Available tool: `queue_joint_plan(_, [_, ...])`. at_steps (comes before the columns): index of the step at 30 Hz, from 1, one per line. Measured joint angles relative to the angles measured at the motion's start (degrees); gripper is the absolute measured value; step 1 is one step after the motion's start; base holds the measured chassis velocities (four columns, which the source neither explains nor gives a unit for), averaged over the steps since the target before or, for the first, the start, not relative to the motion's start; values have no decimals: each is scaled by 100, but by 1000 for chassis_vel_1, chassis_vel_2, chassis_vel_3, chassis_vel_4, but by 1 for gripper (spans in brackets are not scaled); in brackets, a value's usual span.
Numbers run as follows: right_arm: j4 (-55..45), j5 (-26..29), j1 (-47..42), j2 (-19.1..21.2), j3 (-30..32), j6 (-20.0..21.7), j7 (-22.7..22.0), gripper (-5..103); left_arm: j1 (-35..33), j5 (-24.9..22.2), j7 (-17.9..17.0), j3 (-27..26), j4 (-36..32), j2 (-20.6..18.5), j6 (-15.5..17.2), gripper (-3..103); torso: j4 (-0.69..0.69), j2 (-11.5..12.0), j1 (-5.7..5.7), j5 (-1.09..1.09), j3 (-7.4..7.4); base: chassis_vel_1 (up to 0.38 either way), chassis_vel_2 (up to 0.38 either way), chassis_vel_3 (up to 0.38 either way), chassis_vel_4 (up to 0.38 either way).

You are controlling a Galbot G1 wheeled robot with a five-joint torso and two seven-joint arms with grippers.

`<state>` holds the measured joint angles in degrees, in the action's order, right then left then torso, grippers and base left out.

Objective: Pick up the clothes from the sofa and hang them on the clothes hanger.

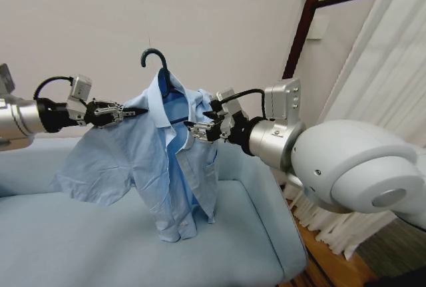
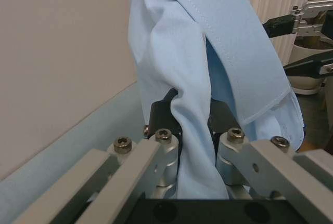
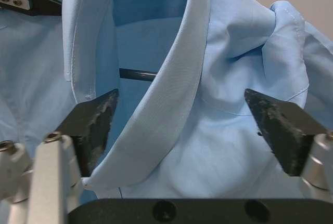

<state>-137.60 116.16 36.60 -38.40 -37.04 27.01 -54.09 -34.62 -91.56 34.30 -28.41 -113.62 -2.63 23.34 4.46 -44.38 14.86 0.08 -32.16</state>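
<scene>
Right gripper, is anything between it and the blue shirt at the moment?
Nothing visible is in the way. The right gripper is open, with the collar of the shirt directly in front of it. The left gripper is shut on the shirt at its shoulder.

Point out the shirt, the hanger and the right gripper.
shirt (image 1: pixel 166 167): head view, on its front panel.
hanger (image 1: pixel 154 51): head view, top of its hook.
right gripper (image 1: pixel 194 132): head view, between its fingertips.
</scene>
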Motion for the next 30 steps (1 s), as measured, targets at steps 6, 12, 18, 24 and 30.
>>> queue_joint_plan(6, [-36,-2,-223,19,14,-63,-59,96,5,-17,-59,2,-34,-5,-1,9,1,0,0,1,0,0,0,0,0])
queue_joint_plan(12, [-18,-17,-309,-60,15,-107,-94,76,13,-55,-72,-2,-39,-34,-9,9,0,0,0,0,0,0,0,0,0])
queue_joint_plan(18, [43,-135,-429,-100,-17,-106,-116,54,22,-77,-79,-7,-45,-27,-11,9,1,0,0,0,0,0,0,0,0])
queue_joint_plan(24, [156,-300,-530,-97,-48,-90,-119,32,20,-78,-79,-8,-27,10,-13,9,0,0,0,0,0,0,0,0,0])
queue_joint_plan(30, [321,-434,-502,-43,-55,-69,-94,10,8,-31,-79,6,21,88,-24,9,0,0,0,0,0,0,0,0,0])
